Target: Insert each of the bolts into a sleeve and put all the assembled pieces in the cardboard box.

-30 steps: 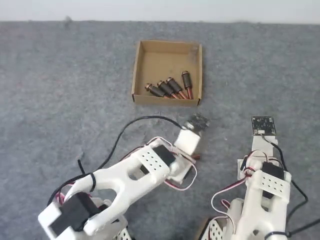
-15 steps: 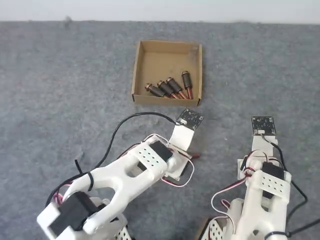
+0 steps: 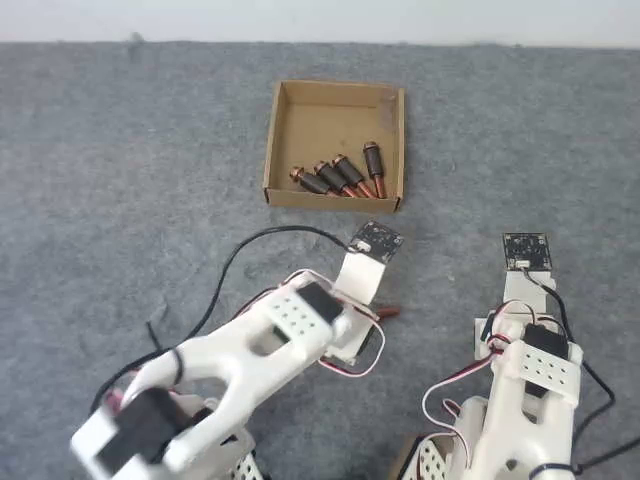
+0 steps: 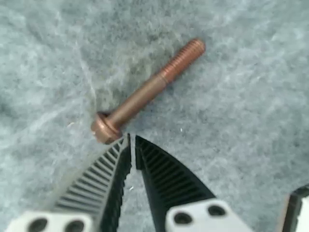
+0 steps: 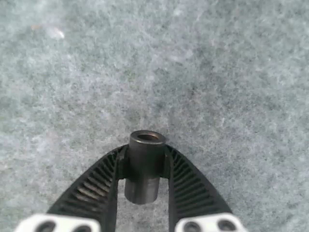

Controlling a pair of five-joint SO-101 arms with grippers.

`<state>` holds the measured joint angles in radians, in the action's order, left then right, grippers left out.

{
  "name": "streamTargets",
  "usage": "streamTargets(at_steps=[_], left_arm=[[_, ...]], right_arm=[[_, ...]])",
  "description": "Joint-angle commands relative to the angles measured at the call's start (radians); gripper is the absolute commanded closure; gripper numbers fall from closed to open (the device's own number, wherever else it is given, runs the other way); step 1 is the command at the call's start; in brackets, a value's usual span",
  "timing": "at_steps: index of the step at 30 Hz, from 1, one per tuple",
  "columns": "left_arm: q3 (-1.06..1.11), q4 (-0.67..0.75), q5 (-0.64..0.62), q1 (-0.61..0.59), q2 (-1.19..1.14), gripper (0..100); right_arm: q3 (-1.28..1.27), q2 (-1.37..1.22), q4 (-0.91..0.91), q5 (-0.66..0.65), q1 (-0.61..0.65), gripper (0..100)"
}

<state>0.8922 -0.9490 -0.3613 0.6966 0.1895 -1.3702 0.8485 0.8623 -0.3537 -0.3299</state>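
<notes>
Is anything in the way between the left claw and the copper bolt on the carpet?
No, nothing visible. The left gripper sits right beside the head of the copper-coloured metal bolt, which lies on the grey carpet.

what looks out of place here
One bolt lies loose on the carpet, with no sleeve on it, just off the left gripper's shut, empty fingers. The right gripper holds a sleeve. The four pieces in the box lie side by side.
</notes>
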Motion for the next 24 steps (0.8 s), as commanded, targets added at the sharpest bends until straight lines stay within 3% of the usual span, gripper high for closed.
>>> streamTargets(at_steps=[1, 7, 18, 24], left_arm=[[-0.130, -0.017, -0.009, -0.009, -0.158, 99], [-0.211, -0.037, -0.011, -0.026, -0.256, 99], [-0.343, -0.034, -0.011, -0.226, -0.259, 99], [-0.325, 0.183, -0.012, -0.249, -0.269, 99]], right_arm=[[0.008, 0.027, -0.019, -0.014, 0.015, 99.3], [0.008, 0.027, -0.019, -0.014, 0.015, 99.3], [0.008, 0.027, -0.018, -0.014, 0.015, 99.3], [0.006, 0.027, -0.018, -0.014, 0.015, 99.3]])
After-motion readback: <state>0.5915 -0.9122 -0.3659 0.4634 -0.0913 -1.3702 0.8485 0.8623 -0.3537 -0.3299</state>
